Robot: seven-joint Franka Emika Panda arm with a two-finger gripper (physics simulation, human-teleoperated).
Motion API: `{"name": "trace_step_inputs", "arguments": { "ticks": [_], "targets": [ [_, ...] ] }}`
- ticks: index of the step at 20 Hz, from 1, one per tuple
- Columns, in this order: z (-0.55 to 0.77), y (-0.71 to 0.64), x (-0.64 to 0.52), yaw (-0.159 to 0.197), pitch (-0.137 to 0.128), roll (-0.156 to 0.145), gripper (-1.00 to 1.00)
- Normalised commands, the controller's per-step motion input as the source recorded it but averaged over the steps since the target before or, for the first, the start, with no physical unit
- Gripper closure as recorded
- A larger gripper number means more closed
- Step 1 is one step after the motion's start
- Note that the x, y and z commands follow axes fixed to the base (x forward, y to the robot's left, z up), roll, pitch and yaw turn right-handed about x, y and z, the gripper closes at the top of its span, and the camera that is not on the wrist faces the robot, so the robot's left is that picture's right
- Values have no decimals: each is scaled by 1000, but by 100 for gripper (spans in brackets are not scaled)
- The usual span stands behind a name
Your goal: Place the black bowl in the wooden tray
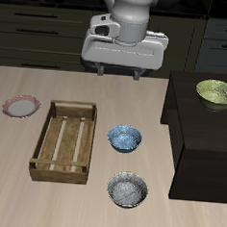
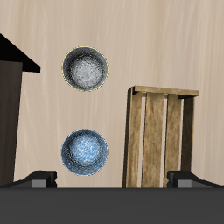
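Observation:
The black bowl point(image 1: 128, 190), dark outside and speckled grey inside, stands upright on the table near its front edge. It also shows in the wrist view point(image 2: 86, 68). The wooden tray point(image 1: 64, 141) lies beside it, slatted and holding nothing; the wrist view shows one end of the tray point(image 2: 162, 136). My gripper point(image 1: 118, 71) hangs high above the back of the table, far from the bowl. Its jaws stand wide apart with nothing between them, and both fingertips point(image 2: 39, 179) show in the wrist view.
A blue-and-white patterned bowl point(image 1: 124, 138) stands between the black bowl and the gripper, close to the tray. A yellow-green bowl point(image 1: 216, 93) sits on a dark cabinet point(image 1: 201, 132). A small pink plate point(image 1: 21, 106) lies beside the tray.

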Motion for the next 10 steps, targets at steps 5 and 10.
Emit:
{"name": "trace_step_inputs", "arguments": {
  "ticks": [5, 10],
  "targets": [
    [121, 10, 276, -32, 3, -8, -100],
    [42, 106, 164, 24, -18, 17, -100]
  ]
}}
